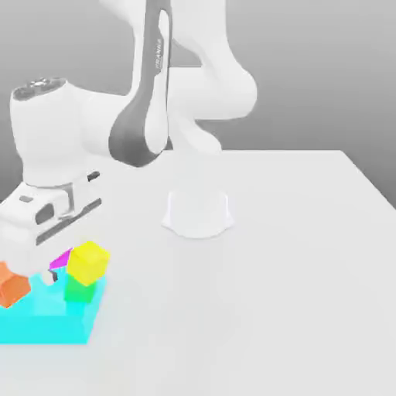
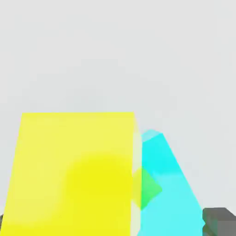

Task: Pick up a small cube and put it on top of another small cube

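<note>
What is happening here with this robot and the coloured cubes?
A robot arm is stacking small cubes. The yellow cube sits, tilted, at the top of the green cube, which stands on a cyan block. The gripper is open and close beside the yellow cube, so it has probably just been released. An orange cube and a magenta piece are also there.
</note>
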Controlling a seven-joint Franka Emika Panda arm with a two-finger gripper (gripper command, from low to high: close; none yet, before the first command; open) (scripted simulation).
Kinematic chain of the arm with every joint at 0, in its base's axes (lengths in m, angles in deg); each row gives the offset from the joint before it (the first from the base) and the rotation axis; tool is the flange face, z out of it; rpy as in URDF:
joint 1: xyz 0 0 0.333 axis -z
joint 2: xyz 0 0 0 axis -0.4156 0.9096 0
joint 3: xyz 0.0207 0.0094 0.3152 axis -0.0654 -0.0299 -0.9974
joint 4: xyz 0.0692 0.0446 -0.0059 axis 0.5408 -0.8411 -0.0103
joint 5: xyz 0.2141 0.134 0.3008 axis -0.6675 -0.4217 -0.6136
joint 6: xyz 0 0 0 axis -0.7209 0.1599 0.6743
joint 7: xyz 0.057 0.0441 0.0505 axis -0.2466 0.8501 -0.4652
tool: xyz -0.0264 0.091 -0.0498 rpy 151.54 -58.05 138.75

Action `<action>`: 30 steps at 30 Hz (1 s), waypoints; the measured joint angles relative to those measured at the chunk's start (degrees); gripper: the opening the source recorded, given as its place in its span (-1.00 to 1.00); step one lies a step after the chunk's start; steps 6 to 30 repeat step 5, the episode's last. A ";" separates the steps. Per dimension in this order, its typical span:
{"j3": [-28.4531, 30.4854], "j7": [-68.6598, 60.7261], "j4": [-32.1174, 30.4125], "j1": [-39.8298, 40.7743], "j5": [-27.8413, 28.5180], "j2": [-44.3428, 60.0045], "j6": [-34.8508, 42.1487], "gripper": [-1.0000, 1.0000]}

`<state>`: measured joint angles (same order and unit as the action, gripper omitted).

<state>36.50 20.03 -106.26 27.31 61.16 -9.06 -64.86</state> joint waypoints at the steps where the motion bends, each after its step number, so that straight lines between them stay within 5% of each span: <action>1: -0.23 0.54 0.23 0.24 0.72 -1.30 1.48 1.00; 5: -1.29 3.30 1.07 1.77 4.53 -6.72 7.28 1.00; 30: -1.29 3.30 1.07 1.77 4.53 -6.72 7.28 1.00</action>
